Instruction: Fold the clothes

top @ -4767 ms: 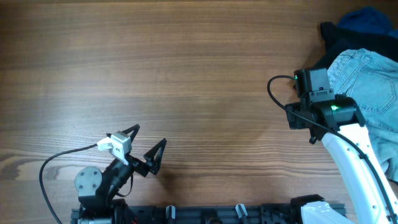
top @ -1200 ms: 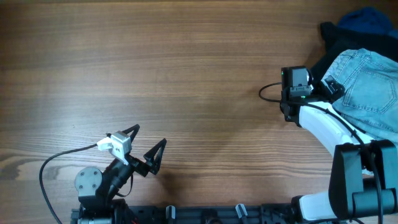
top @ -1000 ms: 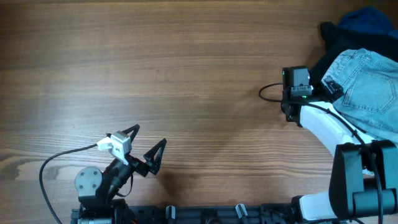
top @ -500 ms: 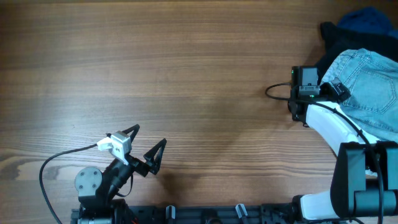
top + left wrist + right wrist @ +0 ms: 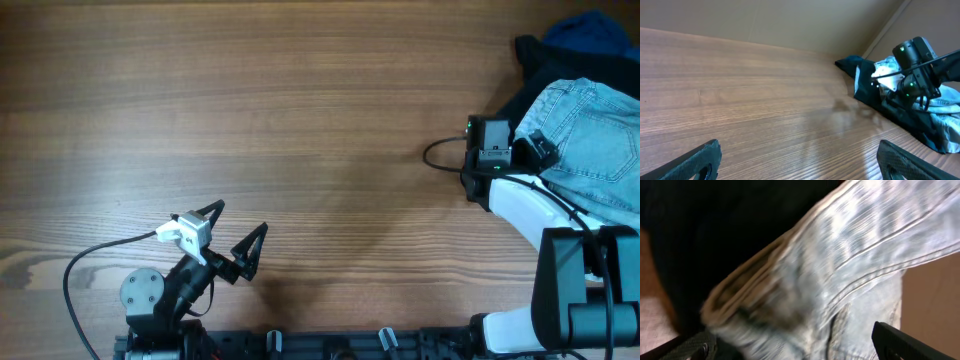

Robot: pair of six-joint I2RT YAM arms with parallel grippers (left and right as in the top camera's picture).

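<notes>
The clothes (image 5: 590, 140), a faded denim garment, lie bunched at the right edge of the wooden table (image 5: 300, 100), close to its far right corner. They rest on a larger black garment (image 5: 535, 70) that spreads out from under them toward the far edge. The step in hand looks like the first grab. To do it well, the right arm should draw the denim away from that corner onto the bare middle of the table, taking denim only and leaving the black cloth where it is. The right gripper (image 5: 540, 150) is at the denim's left border with its jaws spread wide. In the wrist view cloth fills the space ahead of them, though blur hides whether either finger touches it. It would do best to close on the thick stitched edge (image 5: 750, 277) rather than one thin layer, so the pull does not slip. The left gripper (image 5: 232, 228), also wide open and holding nothing, sits by the near edge toward the left corner, well apart. It would have to come across to take a second corner. The denim is light blue streaked paler, with doubled seam lines (image 5: 875, 252) and a tan-tinged rolled border.
</notes>
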